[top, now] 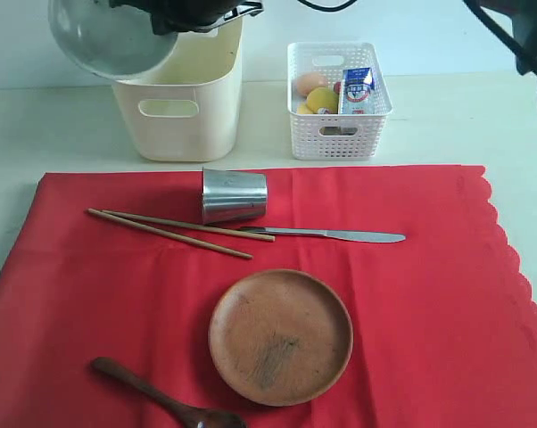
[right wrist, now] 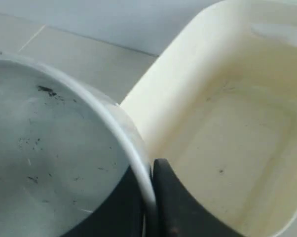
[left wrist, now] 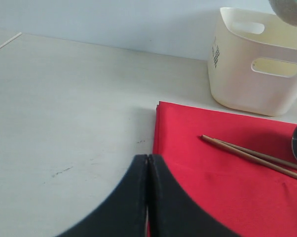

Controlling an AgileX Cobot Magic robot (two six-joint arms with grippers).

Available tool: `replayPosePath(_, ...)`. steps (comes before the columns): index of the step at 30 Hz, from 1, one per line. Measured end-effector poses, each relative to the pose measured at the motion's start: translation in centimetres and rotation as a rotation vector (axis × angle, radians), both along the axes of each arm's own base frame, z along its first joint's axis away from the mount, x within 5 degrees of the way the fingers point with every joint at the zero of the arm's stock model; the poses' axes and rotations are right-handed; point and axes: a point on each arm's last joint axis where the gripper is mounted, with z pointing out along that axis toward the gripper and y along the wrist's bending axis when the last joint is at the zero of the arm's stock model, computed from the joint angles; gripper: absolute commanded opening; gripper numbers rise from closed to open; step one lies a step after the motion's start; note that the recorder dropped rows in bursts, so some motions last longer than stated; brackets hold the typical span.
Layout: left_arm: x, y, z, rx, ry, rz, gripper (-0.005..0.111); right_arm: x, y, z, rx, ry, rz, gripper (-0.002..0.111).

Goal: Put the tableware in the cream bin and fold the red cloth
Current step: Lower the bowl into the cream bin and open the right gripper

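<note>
My right gripper (right wrist: 151, 165) is shut on the rim of the pale bowl (right wrist: 50, 148), holding it tilted above the open cream bin (right wrist: 227, 123). In the exterior view the bowl (top: 108, 36) hangs over the bin's (top: 179, 116) left rim. On the red cloth (top: 411, 312) lie the steel tumbler (top: 234, 195) on its side, the chopsticks (top: 179, 229), the knife (top: 340, 234), the wooden plate (top: 280, 336) and the dark spoon (top: 161, 397). My left gripper (left wrist: 147, 158) is shut and empty, held well above the table.
A white lattice basket (top: 338, 134) with foods and a milk carton (top: 358, 87) stands right of the bin. Bare pale table (left wrist: 64, 108) stretches left of the cloth. The cloth's scalloped edge runs down the right side.
</note>
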Motion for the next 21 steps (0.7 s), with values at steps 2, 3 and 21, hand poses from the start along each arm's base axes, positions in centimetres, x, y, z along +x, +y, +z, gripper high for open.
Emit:
replayPosePath(2, 0.0, 0.0, 0.0, 0.0, 0.0, 0.0, 0.0, 0.6, -0.3, -0.3, -0.029, -0.026, -0.054, 0.0)
replayPosePath(3, 0.0, 0.0, 0.0, 0.0, 0.0, 0.0, 0.0, 1.1, -0.5, -0.5, -0.033, -0.036, -0.105, 0.0)
replayPosePath(21, 0.0, 0.0, 0.0, 0.0, 0.0, 0.0, 0.0, 4.3, -0.6, -6.8, -0.043, -0.106, -0.329, 0.022)
